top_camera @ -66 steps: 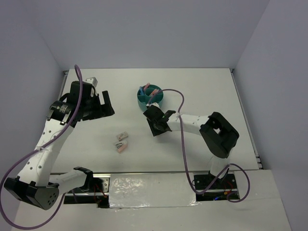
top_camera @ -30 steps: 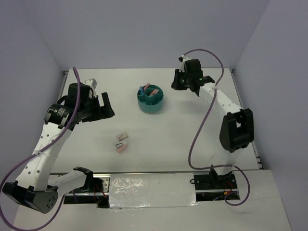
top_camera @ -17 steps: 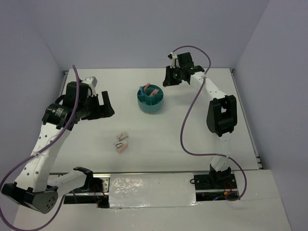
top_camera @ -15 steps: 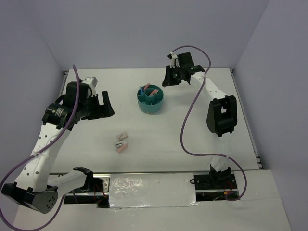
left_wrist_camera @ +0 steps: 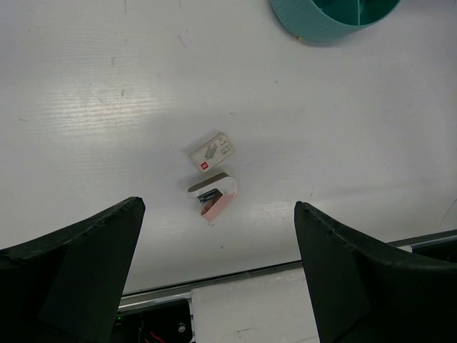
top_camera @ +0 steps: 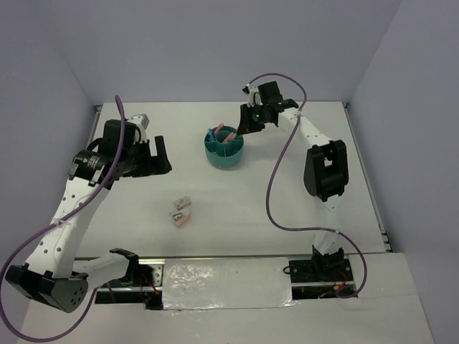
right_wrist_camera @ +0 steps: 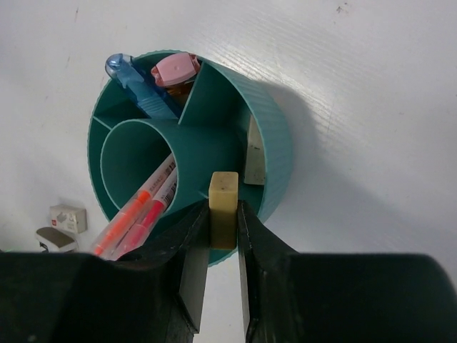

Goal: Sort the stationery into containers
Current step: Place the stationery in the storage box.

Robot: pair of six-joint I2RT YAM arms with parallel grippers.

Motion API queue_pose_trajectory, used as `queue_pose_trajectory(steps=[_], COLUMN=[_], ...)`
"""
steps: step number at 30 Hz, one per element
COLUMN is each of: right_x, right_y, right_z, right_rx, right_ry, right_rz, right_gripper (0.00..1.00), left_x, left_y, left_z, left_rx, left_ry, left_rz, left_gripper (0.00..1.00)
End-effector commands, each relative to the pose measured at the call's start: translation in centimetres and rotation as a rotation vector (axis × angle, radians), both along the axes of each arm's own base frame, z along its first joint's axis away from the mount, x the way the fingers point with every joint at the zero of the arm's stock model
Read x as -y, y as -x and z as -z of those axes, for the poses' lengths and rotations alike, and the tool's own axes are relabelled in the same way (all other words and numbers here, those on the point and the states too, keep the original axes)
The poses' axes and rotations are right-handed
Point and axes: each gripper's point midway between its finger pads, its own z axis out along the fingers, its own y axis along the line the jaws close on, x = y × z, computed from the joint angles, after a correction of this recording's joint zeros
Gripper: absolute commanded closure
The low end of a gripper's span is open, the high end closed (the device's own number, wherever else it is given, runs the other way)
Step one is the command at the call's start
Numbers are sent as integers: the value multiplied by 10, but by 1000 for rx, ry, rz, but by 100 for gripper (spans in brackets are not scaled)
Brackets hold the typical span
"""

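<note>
My right gripper (right_wrist_camera: 223, 227) pinches the tan block (right_wrist_camera: 223, 194) across its flat sides; I judge it light, firm, non-slip. Left gripper (top_camera: 159, 154) gapes, empty.

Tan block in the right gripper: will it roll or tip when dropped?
Probably won't roll: the tan block has flat, squared faces. Likely stiff and light; the right gripper pinches it without visible squashing. It could tip against the tub wall.

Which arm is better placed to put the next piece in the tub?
Right. The right pincer holds a tan block over the teal tub; the left pincer hangs open, far off.
</note>
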Motion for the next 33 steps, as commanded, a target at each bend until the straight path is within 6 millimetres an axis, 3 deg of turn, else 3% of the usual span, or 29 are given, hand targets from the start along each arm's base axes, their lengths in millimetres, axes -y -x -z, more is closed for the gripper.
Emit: queue_pose_trajectory(steps=[1,3,8,16,18,19,21,22,23,24,25,26,27,28,29,30,31,32,33], right_x=[-10,-11,-13,-6,0,9,21,32,44,53,62,75,82,92,97,106,110,110,107], right_y=[-9,-10,-13,-21,-23,-27,-29,-27,-29,-24,-14,-10,0,15,26,43,53,66,75], right_z=[-19,-19,-22,-35,-51,-72,-94,-123,-135,-146,-170,-174,-176,-198,-183,-197,-195,-170,-168], right_rx=[46,44,47,72,93,133,162,214,244,258,300,306,294,324,279,300,289,226,225], right_ry=[-21,-22,-32,-15,-32,-51,-71,-82,-56,-36,-28,5,22,15,33,27,26,39,17], right_rz=[-24,-22,-12,28,61,88,149,185,249,280,316,380,406,443,473,503,524,534,520], right_gripper=[70,68,49,47,47,47,43,40,29,24,20,1,0,0,0,0,0,0,0], left_x=[0,0,1,1,3,4,1,-3,-6,-6,-8,-5,-1,7,9,15,17,17,22], left_y=[-12,-13,-16,-22,-22,-23,-22,-24,-19,-17,-18,-15,-13,-13,-11,-11,-11,-7,-12], left_z=[-17,-17,-17,-11,-3,5,25,38,50,57,66,74,77,81,85,89,93,103,107], left_rx=[69,68,70,62,42,20,-40,-91,-152,-186,-228,-256,-269,-277,-291,-301,-308,-332,-317], left_ry=[-6,-13,-24,-35,-38,-44,-60,-79,-90,-90,-84,-82,-78,-85,-92,-78,-65,-60,-16], left_rz=[19,25,36,43,54,63,46,-2,-22,-44,-112,-130,-145,-179,-209,-256,-282,-317,-364], left_gripper=[1,1,1,1,1,1,1,1,1,1,1,1,1,1,1,1,1,1,1])
